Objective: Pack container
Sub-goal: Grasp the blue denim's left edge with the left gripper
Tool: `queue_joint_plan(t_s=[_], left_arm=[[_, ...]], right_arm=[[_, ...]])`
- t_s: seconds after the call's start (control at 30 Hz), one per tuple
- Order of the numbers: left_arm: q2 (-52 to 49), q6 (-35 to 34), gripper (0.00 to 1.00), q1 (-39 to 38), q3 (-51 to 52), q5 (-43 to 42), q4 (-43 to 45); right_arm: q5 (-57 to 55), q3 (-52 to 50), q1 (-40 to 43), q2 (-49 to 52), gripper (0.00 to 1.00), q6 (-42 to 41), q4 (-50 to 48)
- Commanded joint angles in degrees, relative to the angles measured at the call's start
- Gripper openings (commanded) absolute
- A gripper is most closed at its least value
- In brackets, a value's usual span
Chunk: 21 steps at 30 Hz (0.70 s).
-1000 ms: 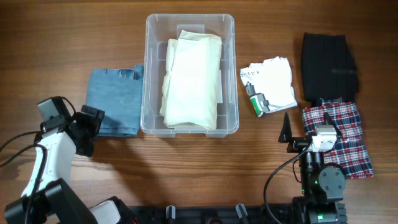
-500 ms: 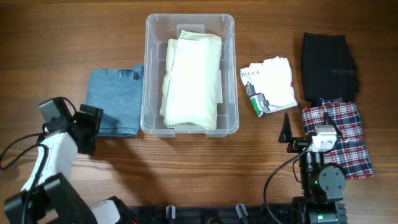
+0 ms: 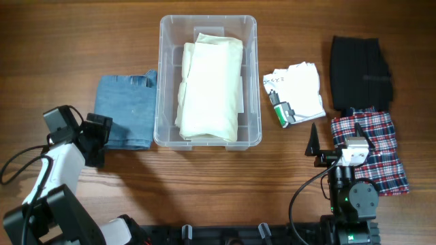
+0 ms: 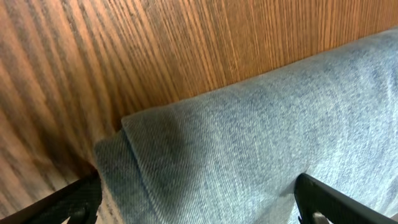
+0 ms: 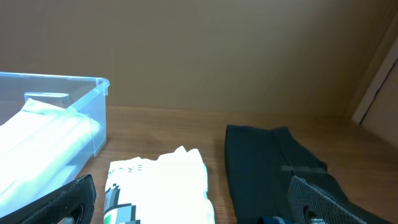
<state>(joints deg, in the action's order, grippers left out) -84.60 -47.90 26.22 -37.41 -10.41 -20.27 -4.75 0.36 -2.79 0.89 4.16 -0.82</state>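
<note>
2 sets of jaws are seen spread wide, the left gripper (image 3: pixel 100 141) at the denim's (image 3: pixel 126 109) near edge, the right gripper (image 3: pixel 340 144) by a plaid cloth (image 3: pixel 383 146) shown only overhead, where the container (image 3: pixel 158 88), holding cream cloth (image 3: pixel 210 85), sits centrally on the table (image 3: pixel 218 184); the white packet's (image 3: pixel 301 92) handwriting cannot be read.

The left gripper (image 3: pixel 101 141) stands with its jaws spread wide, one dark fingertip (image 4: pixel 65 200) at each lower corner of its wrist view. Behind the hand, the white forearm (image 3: pixel 54 170) angles back toward the base. The right gripper (image 3: pixel 340 136) is equally wide open, its black fingers (image 5: pixel 62 200) set far apart, and its wrist runs straight behind the hand.
</note>
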Motion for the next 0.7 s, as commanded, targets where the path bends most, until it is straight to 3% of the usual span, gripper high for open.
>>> queue_joint_plan(t_s=[0.0,0.37,0.67], left_arm=[[-3.8,-0.8,1.0,0.3,0.9,1.5,0.8],[-4.4,-0.8,0.99,0.3,0.9,1.4,2.3],[-4.4,-0.8,0.9,0.3,0.9,1.5,2.1]], right_arm=[[-0.3,-0.1,0.2,-0.2,1.0,-0.5,-0.2],[-0.3,-0.1,0.2,-0.2,1.0,-0.5,-0.2],[-0.3,-0.1,0.2,-0.2,1.0,-0.5,-0.2]])
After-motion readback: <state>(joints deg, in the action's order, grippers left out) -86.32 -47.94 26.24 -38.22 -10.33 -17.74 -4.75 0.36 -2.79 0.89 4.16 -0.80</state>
